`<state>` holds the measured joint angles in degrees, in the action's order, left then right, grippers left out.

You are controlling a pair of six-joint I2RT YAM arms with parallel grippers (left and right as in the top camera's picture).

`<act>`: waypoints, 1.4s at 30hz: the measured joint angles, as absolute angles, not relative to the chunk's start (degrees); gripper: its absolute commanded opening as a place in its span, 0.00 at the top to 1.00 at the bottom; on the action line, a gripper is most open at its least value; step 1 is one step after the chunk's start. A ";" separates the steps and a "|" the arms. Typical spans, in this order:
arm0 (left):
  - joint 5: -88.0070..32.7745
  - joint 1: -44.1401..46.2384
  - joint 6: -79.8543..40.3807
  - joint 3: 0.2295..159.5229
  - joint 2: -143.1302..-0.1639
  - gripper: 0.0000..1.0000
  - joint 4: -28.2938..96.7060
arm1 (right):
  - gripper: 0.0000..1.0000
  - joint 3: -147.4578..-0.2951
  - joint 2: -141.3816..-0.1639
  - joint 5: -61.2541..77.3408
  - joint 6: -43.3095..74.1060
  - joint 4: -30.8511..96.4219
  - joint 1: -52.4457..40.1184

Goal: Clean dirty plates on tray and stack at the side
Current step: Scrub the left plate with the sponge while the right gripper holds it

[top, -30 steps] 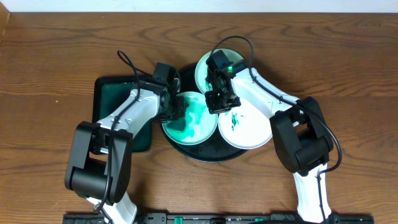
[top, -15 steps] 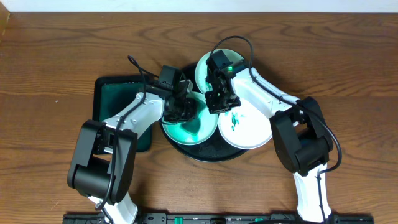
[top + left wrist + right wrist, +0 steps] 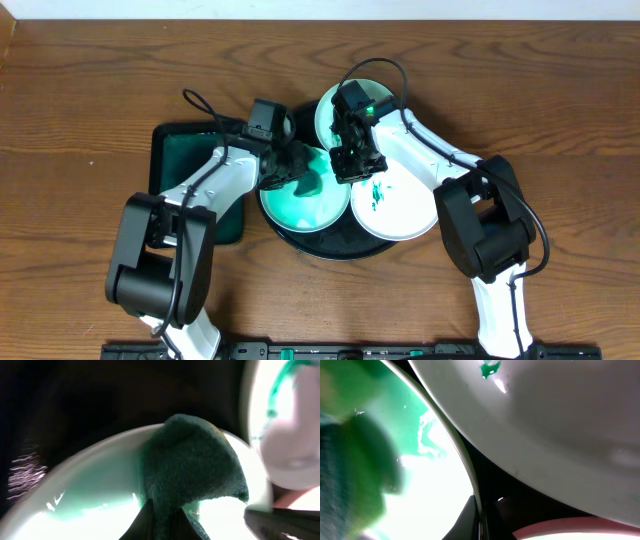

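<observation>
Scrubbing: the step in hand looks like wiping the left plate [image 3: 300, 205], one of three on the black tray [image 3: 330, 248].
Left hand [image 3: 297, 172]: clamped on a dark green sponge [image 3: 192, 467], which presses on the plate's wet, green-washed inside.
Right hand [image 3: 352, 165]: pinched together on that same plate's rim at its right edge, seemingly to steady it.
Other plates: the right plate [image 3: 400, 205] carries green smears; the far plate [image 3: 380, 100] lies at the tray's far edge, partly under the right arm.
Side tray: the rectangular tray [image 3: 185, 165] sits just left of the round one on the counter [image 3: 80, 100].
Progress: early, by my judgement; nothing is stacked at the side.
Next move: sweep the sponge across the green film while the rim grip holds, then lift the plate out to the side.
</observation>
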<state>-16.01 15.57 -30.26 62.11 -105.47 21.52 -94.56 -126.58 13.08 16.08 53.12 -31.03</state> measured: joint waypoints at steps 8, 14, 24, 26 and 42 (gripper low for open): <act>-10.46 14.31 -29.12 63.00 -104.47 0.93 29.91 | 0.99 -94.56 -126.58 13.10 16.08 53.19 -30.98; -14.50 14.06 -24.14 63.00 -104.60 0.93 30.20 | 0.99 -94.56 -126.58 13.15 16.08 53.28 -30.98; -25.65 17.41 -19.70 61.98 -105.49 0.93 25.76 | 0.99 -94.56 -126.58 13.19 16.08 53.41 -30.98; -27.24 18.04 -20.32 61.67 -105.73 0.93 24.03 | 0.99 -94.56 -126.58 13.21 16.08 53.43 -30.98; -22.61 17.52 -31.55 61.65 -106.10 0.93 18.59 | 0.99 -94.65 -126.58 13.26 16.03 54.17 -30.98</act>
<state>-22.61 17.52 -31.55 61.65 -106.10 18.59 -94.65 -126.58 13.26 16.03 54.17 -30.98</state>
